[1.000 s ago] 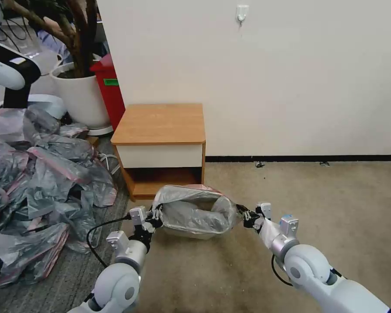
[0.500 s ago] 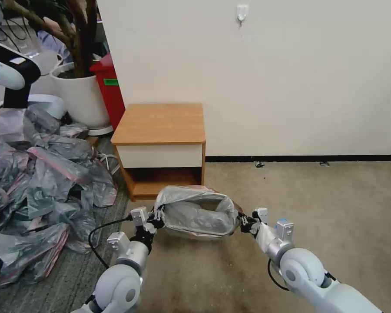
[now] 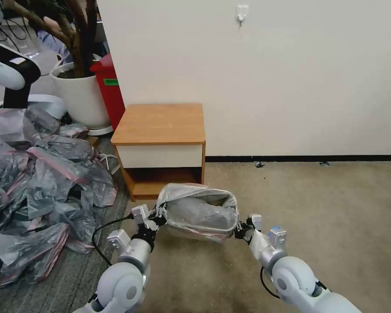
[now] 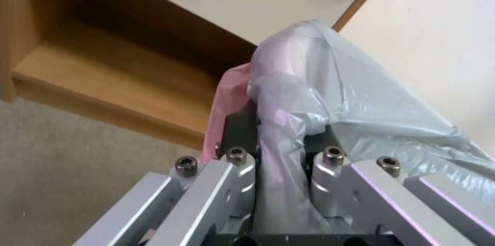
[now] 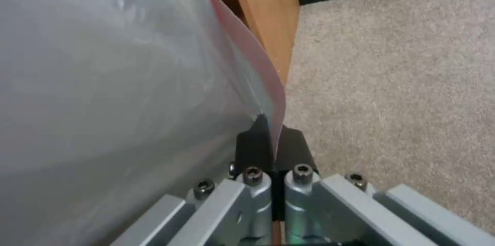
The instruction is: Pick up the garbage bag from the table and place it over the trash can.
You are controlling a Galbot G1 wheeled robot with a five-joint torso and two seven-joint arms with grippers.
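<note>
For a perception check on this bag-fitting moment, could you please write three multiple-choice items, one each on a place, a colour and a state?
1. Where is the trash can?
A. on the nightstand's top
B. on the carpet in front of the nightstand
C. beside the plant pot

2. What colour is the band along the garbage bag's rim?
A. pink
B. blue
C. green

3. How do the two pincers stand?
A. both open
B. one open
C. both shut on the bag

Answers:
1 B, the head view shows the can on the carpet below the shelf recess.
2 A, both wrist views show a pink edge.
3 C, the left pincer and right pincer each pinch plastic at opposite ends.
</note>
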